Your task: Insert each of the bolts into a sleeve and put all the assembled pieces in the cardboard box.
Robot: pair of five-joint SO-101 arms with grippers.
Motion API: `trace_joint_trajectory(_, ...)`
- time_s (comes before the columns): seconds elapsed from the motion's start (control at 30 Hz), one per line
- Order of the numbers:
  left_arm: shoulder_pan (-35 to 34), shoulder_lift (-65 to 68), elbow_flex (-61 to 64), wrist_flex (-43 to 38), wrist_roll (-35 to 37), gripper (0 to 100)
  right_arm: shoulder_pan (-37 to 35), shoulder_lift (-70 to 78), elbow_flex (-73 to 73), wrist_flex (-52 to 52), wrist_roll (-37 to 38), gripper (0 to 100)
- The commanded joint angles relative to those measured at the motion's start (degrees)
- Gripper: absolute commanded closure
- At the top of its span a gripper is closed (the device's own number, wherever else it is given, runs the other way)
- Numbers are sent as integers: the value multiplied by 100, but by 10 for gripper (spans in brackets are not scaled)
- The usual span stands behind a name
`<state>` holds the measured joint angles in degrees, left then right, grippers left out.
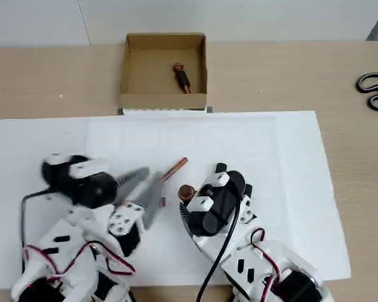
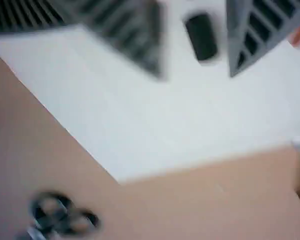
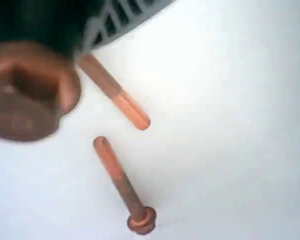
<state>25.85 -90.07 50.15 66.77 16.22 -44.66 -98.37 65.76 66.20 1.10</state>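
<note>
- Left gripper (image 2: 195, 74): fingers spread wide, astride the sleeve (image 2: 201, 36); this arm is nearer.
- Sleeve: lies on the paper sheet (image 1: 290, 163), near its middle, long axis roughly along the fingers.
- Right gripper (image 1: 188, 196): clamped on a bolt (image 1: 186, 191), just beside.

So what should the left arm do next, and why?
Probably shut the left gripper on the small black cylindrical sleeve: its jaws stand open either side of it on the white paper sheet, while the right gripper holds a copper bolt.
</note>
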Motion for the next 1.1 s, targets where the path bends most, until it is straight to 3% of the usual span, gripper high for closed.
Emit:
trace_joint_trajectory(0.0,-668,9,-215,-316,-510,996,75,-48,-202,224,26,995)
trace_joint_trajectory(0.17,-1855,18,769,-316,-712,994,822,-48,-176,382,18,995)
trace_joint_trajectory(0.37,-2374,9,2721,-1002,-712,994,1886,-48,-9,400,9,995)
trace_joint_trajectory(0.67,-2418,9,4453,-2892,-712,994,2879,-48,545,338,9,995)
trace_joint_trajectory(0.93,-2409,9,4514,-2998,-695,994,3125,22,404,110,-202,995)
trace_joint_trajectory(1.07,-2409,9,4514,-2998,-695,994,3143,796,-281,-242,-431,995)
